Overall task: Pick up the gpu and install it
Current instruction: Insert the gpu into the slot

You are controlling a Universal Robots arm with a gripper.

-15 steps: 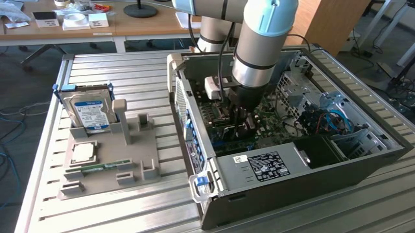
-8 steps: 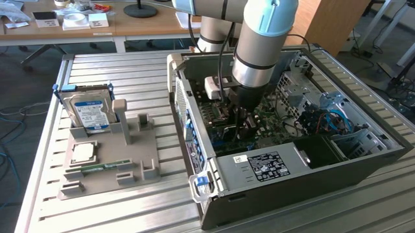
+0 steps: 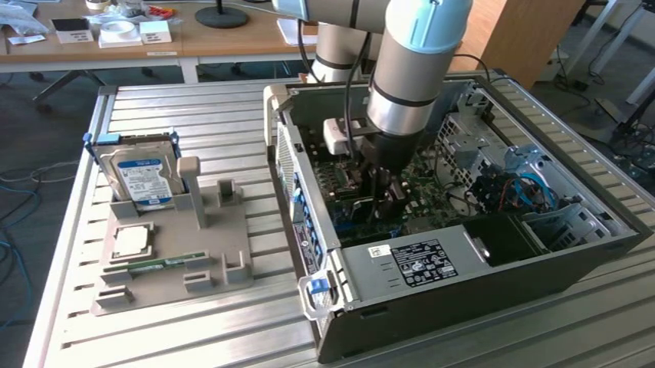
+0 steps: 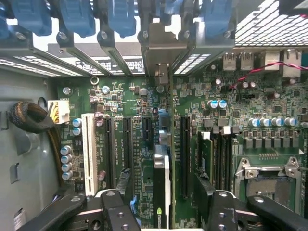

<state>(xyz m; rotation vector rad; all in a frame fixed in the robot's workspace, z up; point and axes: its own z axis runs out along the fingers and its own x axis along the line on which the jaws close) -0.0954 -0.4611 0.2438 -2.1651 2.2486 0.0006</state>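
Observation:
The gpu stands on edge in a black slot of the green motherboard, and its silver end bracket sits among the rear slot covers. My gripper is open and straddles the card, with a gap between each black finger and the card's faces. In the exterior view my gripper reaches straight down into the open computer case, over the motherboard.
A grey fixture on the slatted table holds a blue-labelled hard drive, a CPU and a memory stick. Inside the case are a power supply, blue cables, a white slot and a CPU socket.

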